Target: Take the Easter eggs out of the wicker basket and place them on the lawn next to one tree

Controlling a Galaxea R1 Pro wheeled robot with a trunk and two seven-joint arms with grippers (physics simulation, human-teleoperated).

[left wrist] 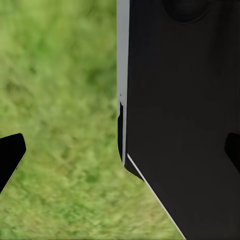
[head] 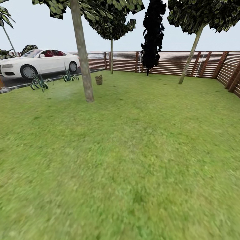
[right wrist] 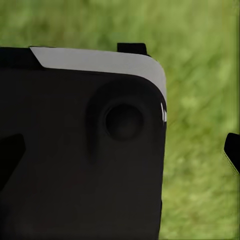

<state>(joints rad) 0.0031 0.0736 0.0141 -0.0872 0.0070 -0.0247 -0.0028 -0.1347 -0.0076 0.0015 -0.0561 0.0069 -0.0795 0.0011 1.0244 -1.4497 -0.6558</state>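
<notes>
From my head camera I see a wide green lawn (head: 133,160) with a small brown wicker basket (head: 99,79) far off on the grass, just beyond a leaning bare tree (head: 83,63); a white car (head: 38,62) and a wooden fence (head: 173,62) stand behind, and the eggs are too small to make out. In the wrist cameras, the left gripper (left wrist: 122,152) and right gripper (right wrist: 122,155) hang over grass beside the robot's dark body (right wrist: 80,150). Each has its two dark fingertips (left wrist: 11,155) at opposite edges of the picture, spread wide, with nothing held.
</notes>
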